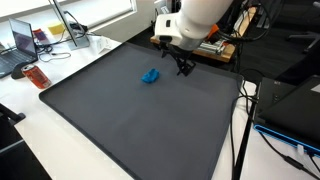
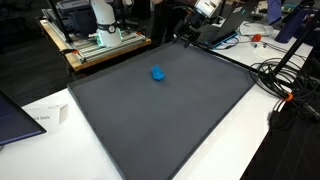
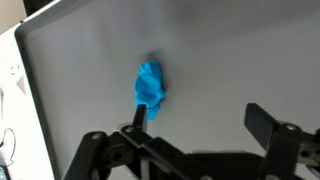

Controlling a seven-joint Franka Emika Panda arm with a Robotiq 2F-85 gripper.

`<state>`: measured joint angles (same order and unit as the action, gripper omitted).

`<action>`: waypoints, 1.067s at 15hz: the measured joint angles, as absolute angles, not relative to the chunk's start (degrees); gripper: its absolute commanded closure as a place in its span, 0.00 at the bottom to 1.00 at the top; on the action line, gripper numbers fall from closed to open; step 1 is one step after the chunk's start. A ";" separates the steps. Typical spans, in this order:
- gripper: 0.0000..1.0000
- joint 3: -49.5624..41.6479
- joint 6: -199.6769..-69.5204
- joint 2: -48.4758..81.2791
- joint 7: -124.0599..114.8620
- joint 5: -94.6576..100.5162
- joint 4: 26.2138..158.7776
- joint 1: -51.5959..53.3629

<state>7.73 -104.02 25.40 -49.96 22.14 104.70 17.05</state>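
Observation:
A small crumpled blue object (image 1: 150, 76) lies on the dark grey mat (image 1: 140, 120), alone toward the mat's far part; it shows as well in the exterior view from the opposite side (image 2: 157, 72) and in the wrist view (image 3: 149, 86). My gripper (image 1: 184, 66) hangs above the mat's far edge, to the right of the blue object and apart from it. In the wrist view the gripper (image 3: 200, 118) stands open, nothing between its fingers; the left fingertip (image 3: 139, 111) sits just below the blue object.
White table surface (image 1: 60, 140) surrounds the mat. A laptop (image 1: 22, 42) and a red item (image 1: 37, 75) sit at the left. Equipment on a wooden bench (image 2: 95, 40) stands behind, with cables (image 2: 285, 85) at the side.

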 measured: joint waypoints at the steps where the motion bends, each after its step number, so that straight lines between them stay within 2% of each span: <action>1: 0.00 7.39 -103.33 27.13 -50.23 22.14 103.08 17.75; 9: 0.00 2.94 -102.39 39.70 -54.16 22.84 92.77 21.89; 16: 0.00 -0.61 -98.55 44.81 -59.60 25.81 86.53 25.78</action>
